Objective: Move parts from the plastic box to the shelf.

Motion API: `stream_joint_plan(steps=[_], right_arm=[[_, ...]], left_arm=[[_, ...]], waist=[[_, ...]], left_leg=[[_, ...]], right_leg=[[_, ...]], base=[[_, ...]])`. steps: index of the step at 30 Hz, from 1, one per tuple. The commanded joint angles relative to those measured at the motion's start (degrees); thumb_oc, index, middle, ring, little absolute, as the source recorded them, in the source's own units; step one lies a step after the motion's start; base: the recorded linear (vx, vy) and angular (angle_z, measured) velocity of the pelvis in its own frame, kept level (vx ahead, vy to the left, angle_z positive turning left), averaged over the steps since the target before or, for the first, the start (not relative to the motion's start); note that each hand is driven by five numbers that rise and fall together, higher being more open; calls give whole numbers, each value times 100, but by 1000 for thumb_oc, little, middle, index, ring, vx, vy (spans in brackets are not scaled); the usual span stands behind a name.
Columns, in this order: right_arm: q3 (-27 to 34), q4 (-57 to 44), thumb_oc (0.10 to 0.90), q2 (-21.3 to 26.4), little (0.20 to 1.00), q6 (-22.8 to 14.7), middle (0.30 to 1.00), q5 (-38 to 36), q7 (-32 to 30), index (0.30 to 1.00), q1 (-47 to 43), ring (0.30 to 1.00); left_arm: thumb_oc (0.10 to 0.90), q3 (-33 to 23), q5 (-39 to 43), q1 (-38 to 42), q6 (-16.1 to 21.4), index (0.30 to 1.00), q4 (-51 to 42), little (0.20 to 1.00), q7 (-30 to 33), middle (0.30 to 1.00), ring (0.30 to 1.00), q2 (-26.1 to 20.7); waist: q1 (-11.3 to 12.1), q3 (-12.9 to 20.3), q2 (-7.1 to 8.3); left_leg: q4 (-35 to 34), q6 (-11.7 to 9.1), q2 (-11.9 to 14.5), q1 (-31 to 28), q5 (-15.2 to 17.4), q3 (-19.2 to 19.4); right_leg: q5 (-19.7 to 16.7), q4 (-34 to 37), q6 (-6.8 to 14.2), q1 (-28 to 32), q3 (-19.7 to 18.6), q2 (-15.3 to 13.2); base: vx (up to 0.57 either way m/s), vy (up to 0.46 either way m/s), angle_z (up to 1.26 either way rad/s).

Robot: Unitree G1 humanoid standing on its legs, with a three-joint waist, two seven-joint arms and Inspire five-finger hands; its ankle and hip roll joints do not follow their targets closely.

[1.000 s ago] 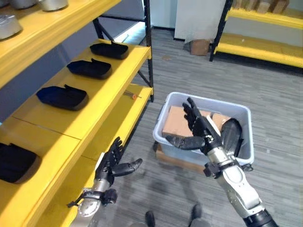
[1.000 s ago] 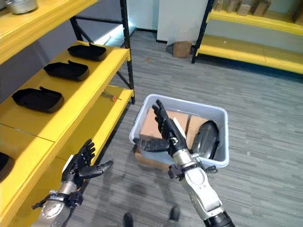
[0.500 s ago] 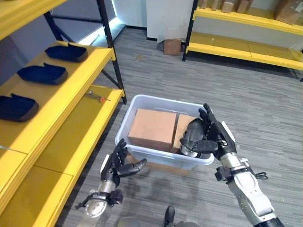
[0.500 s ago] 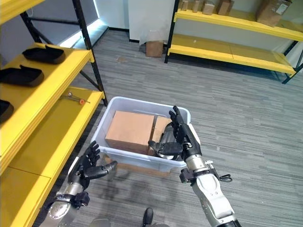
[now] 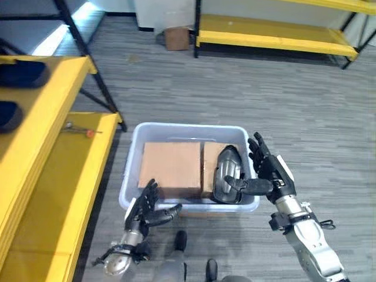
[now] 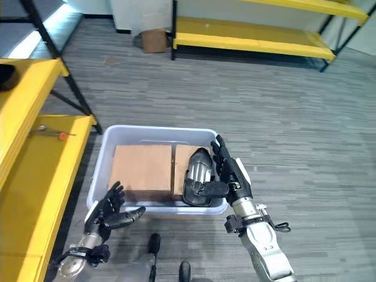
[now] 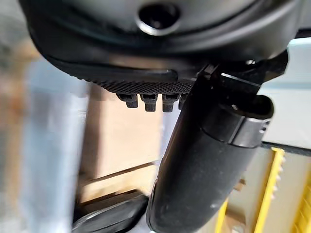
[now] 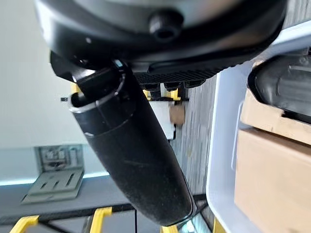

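Black part (image 5: pixel 226 174) in plastic box (image 5: pixel 133 176), beside right hand (image 5: pixel 269 176) fingers, untouched.

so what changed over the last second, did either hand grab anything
No grab. The view swung from the shelf toward the plastic box. The right hand, which hung over the cardboard boxes, now sits open at the box's right rim beside the black part. The left hand stays open and empty near the front rim; the part has not moved.
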State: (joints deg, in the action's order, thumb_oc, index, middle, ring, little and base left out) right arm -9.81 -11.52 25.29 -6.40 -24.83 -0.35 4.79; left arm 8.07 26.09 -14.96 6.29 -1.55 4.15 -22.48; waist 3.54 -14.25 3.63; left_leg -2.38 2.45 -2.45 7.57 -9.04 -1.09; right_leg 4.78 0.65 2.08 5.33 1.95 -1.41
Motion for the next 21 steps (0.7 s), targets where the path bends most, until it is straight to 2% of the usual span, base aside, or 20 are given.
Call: stream_joint_plan(steps=[1, 2, 3, 4, 6, 8, 9, 11, 14, 15, 16, 17, 18, 21], right_arm=[[78, -504, 900, -49, 1000, -506, 1000, -9, 186, 1000, -424, 1000], [55, -501, 900, -51, 1000, -493, 1000, 10, 202, 1000, -443, 1000], [-3, -470, 900, -88, 1000, -464, 1000, 69, 246, 1000, -474, 1000], [-3, -468, 900, -90, 1000, -465, 1000, 70, 246, 1000, -476, 1000], [-61, -497, 900, -94, 1000, -456, 1000, 95, 261, 1000, -533, 1000], [-206, -486, 900, -113, 1000, -432, 1000, 134, 260, 1000, -676, 1000], [-281, -476, 900, -143, 1000, -408, 1000, 203, 236, 1000, -783, 1000], [-356, -451, 900, -133, 1000, -394, 1000, 300, 179, 1000, -1011, 1000], [-354, -479, 900, -104, 1000, -361, 1000, 419, 76, 1000, -1152, 1000], [-289, -570, 900, -101, 1000, -369, 1000, 385, 85, 1000, -1057, 1000], [-281, -576, 900, -108, 1000, -363, 1000, 373, 109, 1000, -1021, 1000], [-281, -576, 900, -108, 1000, -363, 1000, 373, 109, 1000, -1021, 1000], [-294, -591, 900, -74, 1000, -361, 1000, 329, 135, 1000, -989, 1000], [-334, -542, 900, -41, 1000, -317, 1000, 162, 135, 1000, -987, 1000]], left_arm=[[900, -307, -71, -197, 561, 1000, -638, 1000, -102, 1000, 1000, -414], [900, -347, -71, -219, 561, 1000, -647, 1000, -77, 1000, 1000, -441], [900, -429, -39, -281, 538, 1000, -672, 1000, -54, 1000, 1000, -493], [900, -430, -38, -281, 538, 1000, -672, 1000, -54, 1000, 1000, -495], [900, -462, -104, -195, 553, 1000, -699, 1000, 3, 1000, 1000, -597], [900, -480, -214, -96, 572, 1000, -729, 1000, 79, 1000, 1000, -702], [900, -505, -259, -53, 581, 1000, -728, 1000, 112, 1000, 1000, -721], [900, -547, -217, -11, 593, 1000, -704, 1000, 160, 1000, 1000, -692], [900, -542, -196, 39, 591, 1000, -682, 1000, 251, 1000, 1000, -648], [900, -576, -197, 48, 580, 1000, -662, 1000, 266, 1000, 1000, -635], [900, -568, -222, 29, 580, 1000, -662, 1000, 250, 1000, 1000, -612], [900, -568, -222, 29, 580, 1000, -662, 1000, 250, 1000, 1000, -612], [900, -601, -218, -35, 563, 1000, -728, 1000, 227, 1000, 1000, -531], [900, -625, 2, -111, 538, 1000, -821, 1000, 221, 1000, 1000, -456]], waist=[[219, 645, 284], [225, 649, 296], [263, 625, 331], [273, 630, 335], [249, 515, 325], [227, 342, 262], [227, 265, 218], [242, 116, 141], [210, -65, 191], [200, -57, 276], [210, -55, 330], [207, -54, 331], [238, -35, 402], [270, -77, 370]], left_leg=[[452, -74, 96, 95, 621, -35], [477, -30, 61, 70, 683, -13], [533, 94, 6, -21, 866, 94], [537, 96, 7, -13, 870, 105], [583, 168, -33, -59, 939, 124], [633, 228, -14, -83, 1007, 169], [634, 213, 34, -110, 1038, 206], [634, 113, 175, -170, 1102, 195], [730, 10, 218, -166, 1167, 42], [763, -34, 206, -134, 1156, 23], [740, -58, 191, -116, 1140, 27], [740, -58, 190, -114, 1139, 25], [663, -156, 240, -62, 1062, 23], [572, -294, 427, 54, 892, -80]], right_leg=[[-287, 141, 408, 96, 251, -385], [-287, 80, 450, 65, 203, -434], [-375, -352, 575, -167, 163, -546], [-365, -375, 577, -188, 148, -548], [-608, -968, 711, -492, 194, -576], [-799, -1537, 756, -897, 343, -683], [-856, -1488, 740, -1053, 478, -819], [-954, -906, 666, -1158, 800, -1101], [-1320, -510, 750, -1188, 702, -1339], [-1219, -417, 755, -1086, 661, -1320], [-1283, -333, 765, -1089, 766, -1356], [-1284, -331, 765, -1088, 770, -1357], [-1303, -152, 769, -1039, 1015, -1309], [-1177, -34, 710, -962, 1293, -1165]], base=[[156, 200, -21], [153, 209, -35], [151, 208, -43], [133, 187, -47], [31, 105, -32], [-5, 97, -14], [8, -2, -21], [37, -118, -29], [56, -162, 6], [35, -149, 37], [14, -95, 61], [-9, -181, 55], [-19, -236, 42], [-24, -242, 14]])
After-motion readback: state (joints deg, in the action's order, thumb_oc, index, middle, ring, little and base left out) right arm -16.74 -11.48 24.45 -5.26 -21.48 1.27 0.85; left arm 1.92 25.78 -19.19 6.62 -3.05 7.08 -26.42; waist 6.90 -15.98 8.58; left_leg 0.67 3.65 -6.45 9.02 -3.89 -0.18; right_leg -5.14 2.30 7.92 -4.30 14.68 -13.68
